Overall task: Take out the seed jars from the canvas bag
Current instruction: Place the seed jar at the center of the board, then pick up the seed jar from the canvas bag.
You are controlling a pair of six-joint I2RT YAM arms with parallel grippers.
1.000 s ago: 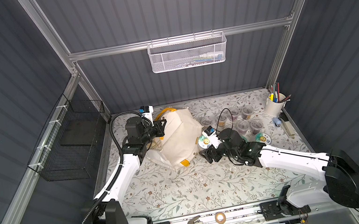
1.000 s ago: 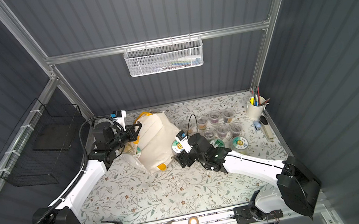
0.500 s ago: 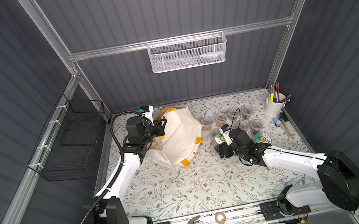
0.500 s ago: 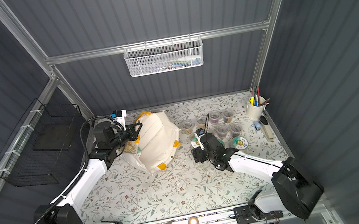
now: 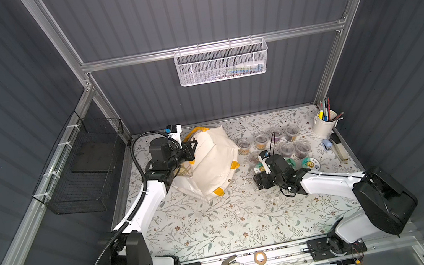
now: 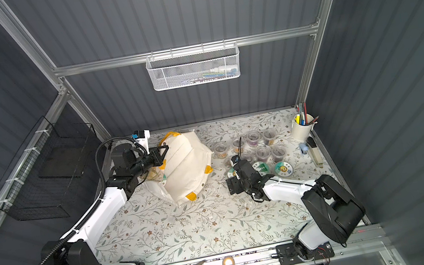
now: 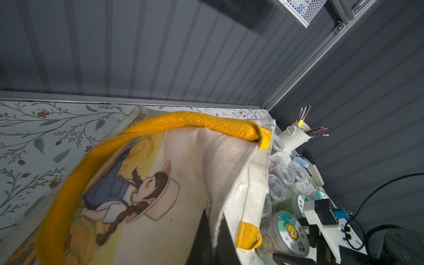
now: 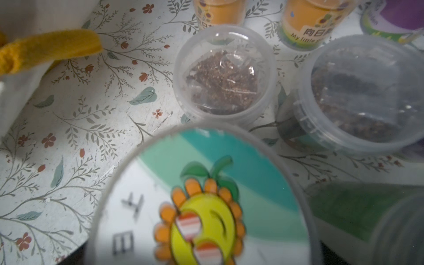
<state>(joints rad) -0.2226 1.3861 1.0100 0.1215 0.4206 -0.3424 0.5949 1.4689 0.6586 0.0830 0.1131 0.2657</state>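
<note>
The off-white canvas bag (image 5: pixel 213 162) (image 6: pixel 184 167) lies tipped on the mat at the back left. My left gripper (image 5: pixel 192 149) (image 7: pixel 213 241) is shut on its rim beside a yellow handle (image 7: pixel 183 121). The bag's inside is hidden. Several seed jars (image 5: pixel 286 148) (image 6: pixel 262 154) stand in a cluster to its right. Two larger ones with pictured lids (image 5: pixel 310 163) stand nearer the front. My right gripper (image 5: pixel 261 177) (image 6: pixel 235 184) hangs over a sunflower-lidded jar (image 8: pixel 202 206) (image 7: pixel 290 231) at the cluster's left edge. Its fingers straddle that jar, and contact is not visible.
A white pen cup (image 5: pixel 324 126) and a stapler (image 5: pixel 338 147) stand at the back right corner. A white mesh basket (image 5: pixel 222 63) hangs on the back wall and a black wire basket (image 5: pixel 89 171) on the left wall.
My right gripper has travelled right from the bag's side to the jar cluster, bringing the sunflower-lidded jar with it. The bag has kept its shape. The left arm has stayed put.
</note>
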